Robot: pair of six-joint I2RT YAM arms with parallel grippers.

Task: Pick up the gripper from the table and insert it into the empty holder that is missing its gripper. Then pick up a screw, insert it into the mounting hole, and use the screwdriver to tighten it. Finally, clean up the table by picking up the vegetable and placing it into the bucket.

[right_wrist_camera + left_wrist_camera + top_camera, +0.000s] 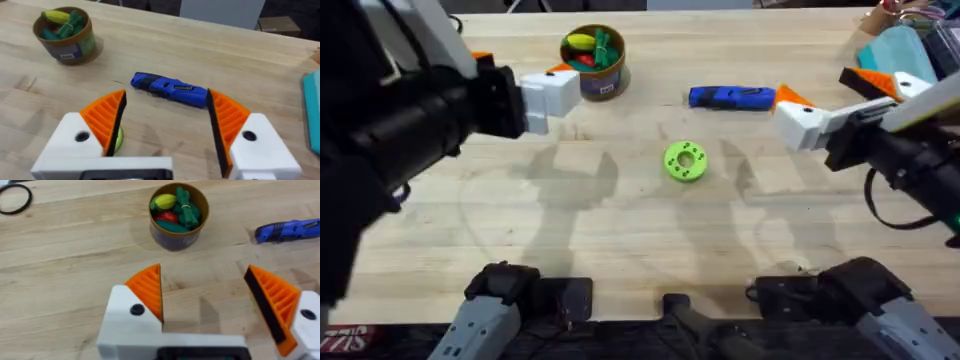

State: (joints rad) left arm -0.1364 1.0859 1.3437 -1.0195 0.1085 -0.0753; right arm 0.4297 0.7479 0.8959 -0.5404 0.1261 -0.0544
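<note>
**2 grippers spread wide, both holding nothing**

2 arms hang over the table (620, 230). At the left of the overhead frame, the left gripper (205, 305) sits above bare wood with its white fingers and orange ribbed pads (147, 287) far apart, pinching nothing and touching nothing. Just right of it in the overhead frame, near the top edge, stands the bucket (593, 62); the dark-green vegetable (172, 226) lies inside it beside yellow and red toy pieces. Near mid-frame lies a green disc (685, 161) with holes, alone on the planks. Up and to the right of it rests the blue screwdriver (731, 96), lying flat. At the right of the frame, the right gripper (165, 117) hovers close to the screwdriver's right end, its pads (227, 117) likewise spread wide and gripping nothing; in its wrist view the screwdriver lies just beyond the fingertips, not touched.
</note>
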